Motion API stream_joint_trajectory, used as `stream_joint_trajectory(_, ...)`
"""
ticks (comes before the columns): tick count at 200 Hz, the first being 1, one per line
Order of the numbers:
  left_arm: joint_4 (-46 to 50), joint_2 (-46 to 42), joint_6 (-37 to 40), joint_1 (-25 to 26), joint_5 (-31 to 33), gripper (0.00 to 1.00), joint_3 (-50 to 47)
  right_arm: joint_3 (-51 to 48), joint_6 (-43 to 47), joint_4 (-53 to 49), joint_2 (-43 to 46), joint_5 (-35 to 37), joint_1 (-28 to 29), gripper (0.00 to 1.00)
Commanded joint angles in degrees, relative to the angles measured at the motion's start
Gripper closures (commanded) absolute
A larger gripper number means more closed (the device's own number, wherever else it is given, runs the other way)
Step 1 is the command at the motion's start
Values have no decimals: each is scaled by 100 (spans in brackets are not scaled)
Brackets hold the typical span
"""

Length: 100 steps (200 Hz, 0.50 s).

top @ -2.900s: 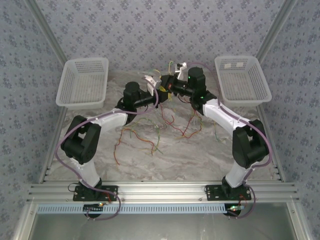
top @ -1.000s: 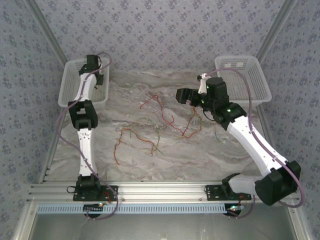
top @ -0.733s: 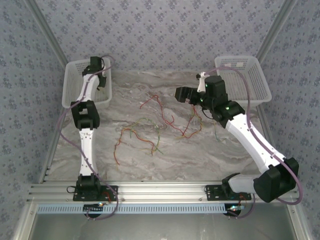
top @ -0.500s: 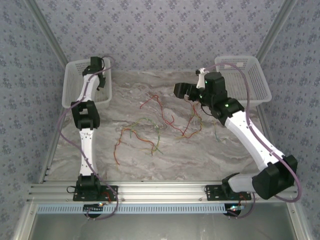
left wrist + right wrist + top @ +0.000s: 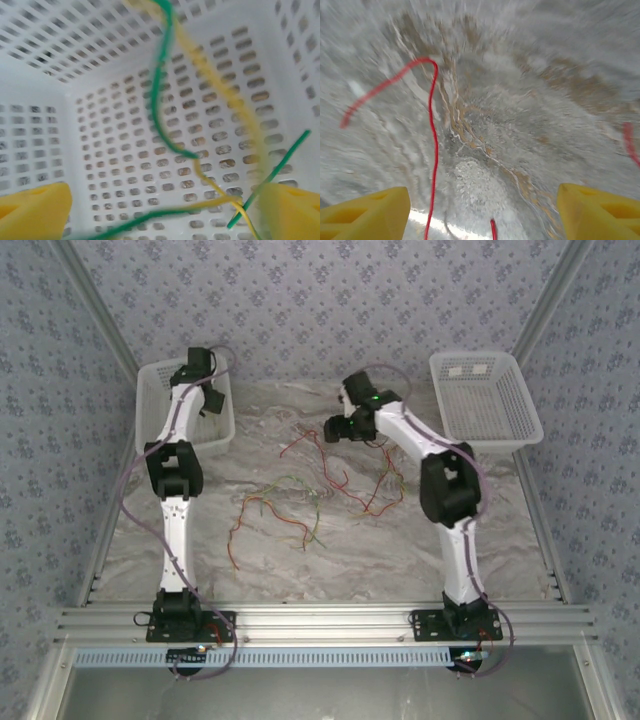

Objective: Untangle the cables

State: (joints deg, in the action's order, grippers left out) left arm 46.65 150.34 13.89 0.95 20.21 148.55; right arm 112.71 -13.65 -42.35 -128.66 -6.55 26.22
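Note:
My left gripper [image 5: 165,217] is open inside the left white basket [image 5: 160,410], its yellow fingertips [image 5: 35,210] wide apart. A green cable [image 5: 161,95] and a yellow cable [image 5: 220,85] hang loose in front of the basket's mesh, and I cannot tell whether they touch the right fingertip. My right gripper [image 5: 482,215] stands open just above the marble table, with a red cable [image 5: 434,150] running down near its left finger. In the top view the right gripper [image 5: 332,430] is beside that red cable [image 5: 300,445]. More tangled cables [image 5: 275,510] lie mid-table.
A second white basket [image 5: 485,400] stands at the back right. Another red and orange cable tangle [image 5: 378,490] lies right of centre, close to the right arm's elbow [image 5: 450,490]. The table's metal rail [image 5: 320,620] runs along the near edge.
The left gripper has opened in the left basket, letting go of the green and yellow cables. The right arm has moved lower, to the red cable at the back.

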Motion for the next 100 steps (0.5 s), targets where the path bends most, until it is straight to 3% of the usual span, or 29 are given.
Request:
stream_joint_trajectory(1,107,-990,-205,67,-237,1,56,934,464,-1156,-647,286,344,19)
stream_joint_trajectory(40,435,-1504,-320,26,-212,1,218,1469,179,-915,-1356,10,446,20)
stream_joint_trajectory(81,813,-2193,-797,41,-366,1,245,2318,211,-1193,-2101,389,495,31)
stream_joint_trajectory(100,913,-2773,-1075,142,-687,1,-137,2308,156,-1037,-2187,393,432,52)
